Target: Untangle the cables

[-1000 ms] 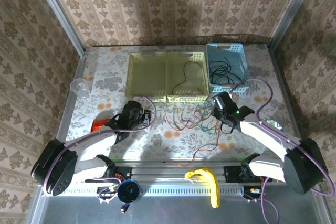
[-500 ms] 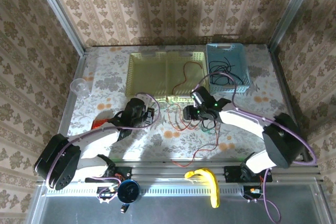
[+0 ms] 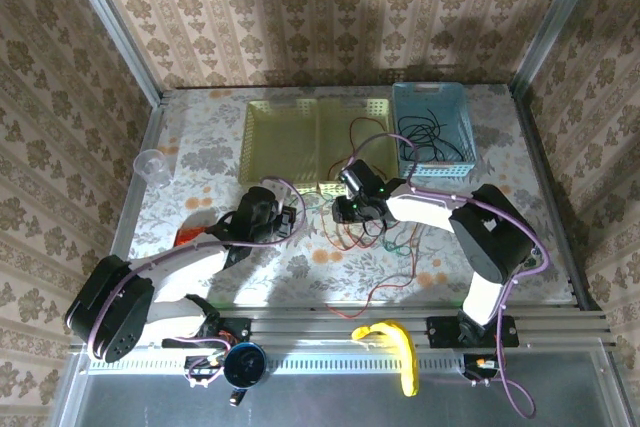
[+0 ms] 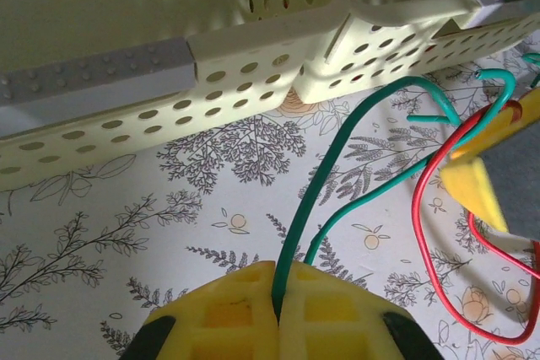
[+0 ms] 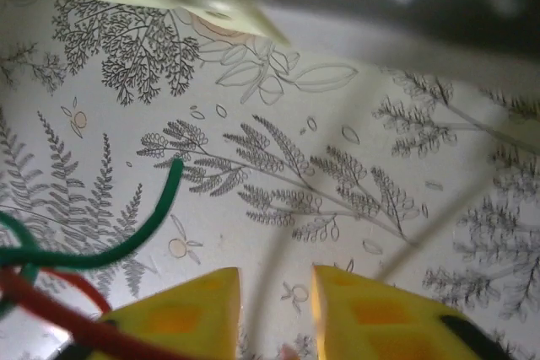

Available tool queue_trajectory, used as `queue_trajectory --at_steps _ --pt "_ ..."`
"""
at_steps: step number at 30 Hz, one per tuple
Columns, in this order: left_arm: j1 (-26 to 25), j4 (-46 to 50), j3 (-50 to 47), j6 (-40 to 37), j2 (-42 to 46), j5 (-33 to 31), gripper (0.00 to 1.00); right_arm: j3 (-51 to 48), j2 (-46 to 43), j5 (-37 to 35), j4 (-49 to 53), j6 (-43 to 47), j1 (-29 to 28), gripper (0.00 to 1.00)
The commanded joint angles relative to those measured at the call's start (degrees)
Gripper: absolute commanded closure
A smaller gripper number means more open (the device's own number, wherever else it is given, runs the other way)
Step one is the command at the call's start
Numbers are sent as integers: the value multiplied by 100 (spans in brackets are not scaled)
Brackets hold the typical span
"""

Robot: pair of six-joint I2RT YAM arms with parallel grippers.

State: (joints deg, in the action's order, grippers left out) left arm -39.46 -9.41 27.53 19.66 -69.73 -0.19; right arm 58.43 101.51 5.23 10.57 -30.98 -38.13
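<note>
Separating cables (image 3: 365,230): holding green cable (image 4: 305,196) clamped in left gripper (image 4: 277,297), poising right gripper (image 5: 274,297) jaws apart; next, probably pinch red strand (image 4: 418,225), draw sideways.

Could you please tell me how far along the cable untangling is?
Looks done: a red cable lies in the yellow basket, black cables in the blue basket. In hand: the left claw pinches a green cable; the right claw is open. Left: the red-and-green tangle before the yellow basket.
</note>
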Motion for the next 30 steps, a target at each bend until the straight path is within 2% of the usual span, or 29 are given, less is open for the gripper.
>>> queue_trajectory --at_steps 1,3,9,13,18,27,30 --pt "-44 -62 -36 -64 161 142 100 86 32 -374 -271 -91 7 92" --pt "-42 5 -54 -37 189 92 100 23 -117 -530 -263 -114 7 100" --pt "-10 288 -97 64 109 -520 100 -116 -1119 -1047 104 -172 18 100" --pt "-8 284 -100 -23 -162 -528 100 77 -1866 -1285 351 -73 107 100" --pt "-41 135 -116 -19 -481 -535 100 798 -2479 -1323 525 166 441 100" --pt "-154 132 -92 -11 -878 -570 100 1928 -2217 -993 41 5 1211 100" --pt "-226 141 -50 -48 -879 -592 100 2444 -1570 -895 223 114 1344 100"
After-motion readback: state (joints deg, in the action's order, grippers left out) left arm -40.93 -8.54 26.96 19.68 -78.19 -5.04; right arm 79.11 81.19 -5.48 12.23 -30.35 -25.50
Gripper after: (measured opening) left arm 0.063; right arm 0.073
